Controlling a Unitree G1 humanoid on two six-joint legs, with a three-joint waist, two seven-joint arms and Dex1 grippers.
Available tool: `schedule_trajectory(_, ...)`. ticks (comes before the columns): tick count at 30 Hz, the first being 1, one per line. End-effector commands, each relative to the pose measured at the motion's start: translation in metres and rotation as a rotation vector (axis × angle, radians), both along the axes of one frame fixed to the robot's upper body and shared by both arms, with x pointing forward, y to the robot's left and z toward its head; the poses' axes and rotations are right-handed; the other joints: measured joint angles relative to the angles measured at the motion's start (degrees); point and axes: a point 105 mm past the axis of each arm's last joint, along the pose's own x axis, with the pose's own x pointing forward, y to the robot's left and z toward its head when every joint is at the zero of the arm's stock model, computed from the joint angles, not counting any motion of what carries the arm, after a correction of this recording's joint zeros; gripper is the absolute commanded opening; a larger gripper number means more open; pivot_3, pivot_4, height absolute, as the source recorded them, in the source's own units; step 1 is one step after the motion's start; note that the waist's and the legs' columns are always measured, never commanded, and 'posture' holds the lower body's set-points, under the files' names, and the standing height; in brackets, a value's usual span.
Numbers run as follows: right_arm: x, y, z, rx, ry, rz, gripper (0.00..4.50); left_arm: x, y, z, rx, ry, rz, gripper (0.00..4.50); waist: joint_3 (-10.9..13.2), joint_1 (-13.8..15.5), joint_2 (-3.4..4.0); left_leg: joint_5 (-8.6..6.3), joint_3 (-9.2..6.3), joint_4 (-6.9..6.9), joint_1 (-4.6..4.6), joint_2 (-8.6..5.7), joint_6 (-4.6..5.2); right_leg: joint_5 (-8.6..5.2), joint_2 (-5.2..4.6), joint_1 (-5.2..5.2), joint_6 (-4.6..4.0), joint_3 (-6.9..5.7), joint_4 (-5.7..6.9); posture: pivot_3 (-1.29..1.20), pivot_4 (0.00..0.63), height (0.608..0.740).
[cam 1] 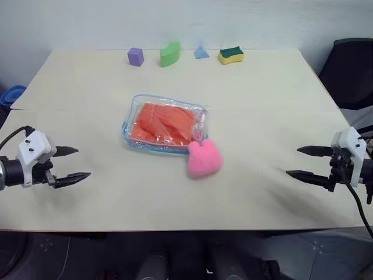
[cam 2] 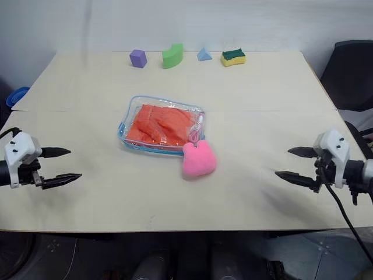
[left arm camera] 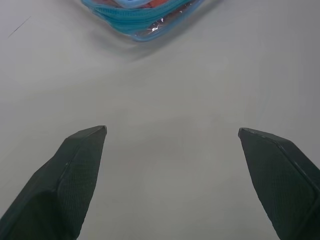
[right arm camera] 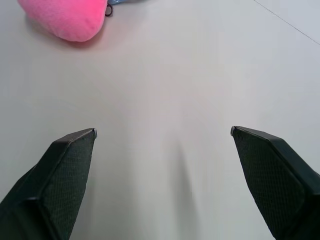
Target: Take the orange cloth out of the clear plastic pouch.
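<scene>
Nearest the robot, both grippers hover over the front of the pale counter (cam 1: 274, 105), one at each side, well apart from everything. The left gripper (cam 1: 74, 164) points in toward the middle with its fingers (left arm camera: 75, 175) spread wide, nothing between them. Same deal on the right gripper (cam 1: 303, 163): fingers (right arm camera: 65, 175) wide apart, holding nothing, bare counter under them.

Further in, about mid-counter, there's a pink plush toy (cam 1: 204, 158), fluffy, sitting right at the near right corner of the pouch (cam 1: 140, 102) and touching it. The pouch lies flat, clear plastic with light blue edging, and the cloth (cam 1: 163, 123) is inside it, folded and wrinkled, filling most of it. A small pink-and-clear bit (cam 1: 200, 131) shows at the pouch's right end, just above the plush toy; can't tell what it is.

Along the far edge there's a row: purple cube (cam 1: 135, 56), green curved block (cam 1: 170, 53), little blue triangle (cam 1: 201, 52), and a yellow-and-green sponge (cam 1: 231, 55). Something blue (cam 1: 11, 95) peeks out past the counter's left edge, and a dark chair (cam 1: 349, 73) is off the far right.
</scene>
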Motion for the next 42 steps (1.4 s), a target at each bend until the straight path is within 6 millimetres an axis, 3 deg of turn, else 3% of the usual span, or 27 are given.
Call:
schedule_trajectory(1, -0.001, 0.0, 0.018, -0.005, -0.058, 0.005, 4.5, -0.001, 0.001, 0.012, 0.013, -0.051, -0.005, 4.49, 0.0, 0.0, 0.0, 0.0, 0.0, 0.0, 0.0, 0.0, 0.0, 0.0, 0.0, 0.0, 0.0, 0.0, 0.0, 0.0, 0.15, 0.74)
schedule_trajectory(19, 0.004, 0.008, 0.019, 0.026, -0.095, -0.05, 4.5, -0.003, -0.013, 0.014, -0.084, -0.036, 0.013, 4.49, 0.0, -0.04, 0.0, 0.0, 0.01, 0.01, 0.0, 0.0, 0.0, 0.0, 0.0, 0.0, 0.0, 0.01, 0.0, 0.0, 0.15, 0.74)
schedule_trajectory(27, 0.004, 0.015, 0.018, 0.022, -0.085, -0.077, 4.5, -0.005, -0.035, 0.021, -0.21, -0.019, -0.035, 4.49, 0.0, 0.0, 0.0, 0.0, 0.01, 0.02, -0.02, 0.0, 0.0, 0.0, 0.0, 0.0, 0.0, 0.01, 0.0, 0.0, 0.15, 0.74)
schedule_trajectory(31, 0.011, 0.045, 0.039, 0.092, -0.128, -0.072, 4.5, -0.001, -0.065, 0.041, -0.294, -0.033, -0.117, 4.49, 0.0, -0.06, 0.0, 0.01, 0.0, 0.07, -0.01, 0.0, -0.01, 0.0, 0.0, 0.0, 0.0, 0.01, 0.09, 0.0, 0.15, 0.74)
schedule_trajectory(36, 0.034, 0.108, 0.059, 0.231, -0.146, -0.061, 4.5, 0.004, -0.106, 0.062, -0.349, -0.033, -0.262, 4.49, 0.0, -0.74, 0.0, 0.07, -0.04, 0.12, -0.01, 0.0, -0.12, 0.0, 0.02, -0.04, 0.0, 0.0, 0.2, 0.0, 0.15, 0.74)
schedule_trajectory(38, 0.048, 0.138, 0.063, 0.287, -0.119, -0.067, 4.5, 0.008, -0.12, 0.066, -0.343, -0.037, -0.322, 4.49, 0.0, -1.11, 0.0, 0.19, -0.05, 0.11, -0.05, -0.01, -0.33, 0.0, 0.04, -0.07, 0.0, -0.01, 0.21, 0.0, 0.15, 0.74)
schedule_trajectory(42, 0.069, 0.179, 0.055, 0.29, -0.077, -0.091, 4.5, 0.017, -0.14, 0.064, -0.313, -0.041, -0.392, 4.49, -0.01, -1.18, -0.01, 0.3, 0.0, 0.12, -0.31, -0.01, -0.52, 0.0, 0.08, -0.44, 0.0, 0.03, 0.58, 0.0, 0.15, 0.74)
